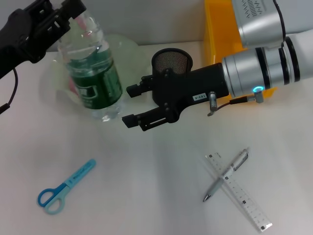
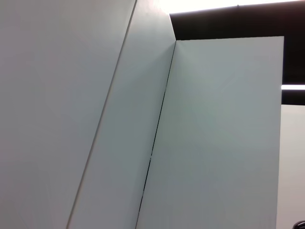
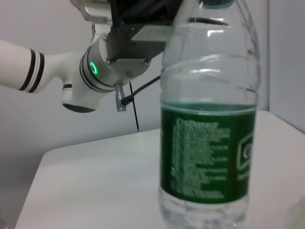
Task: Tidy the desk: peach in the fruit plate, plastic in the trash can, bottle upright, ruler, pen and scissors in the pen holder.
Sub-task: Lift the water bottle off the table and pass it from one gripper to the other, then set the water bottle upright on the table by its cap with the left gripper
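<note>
A clear water bottle with a green label is held in the air above the white desk, in front of the pale translucent fruit plate. My left gripper is shut on the bottle's top; the right wrist view shows the bottle up close under that gripper. My right gripper is open and empty, just right of the bottle and apart from it. Blue scissors lie at the front left. A pen lies across a clear ruler at the front right. Peach and plastic are not clearly seen.
A black mesh pen holder stands behind my right gripper. A yellow trash can stands at the back right, partly behind my right arm. The left wrist view shows only pale wall panels.
</note>
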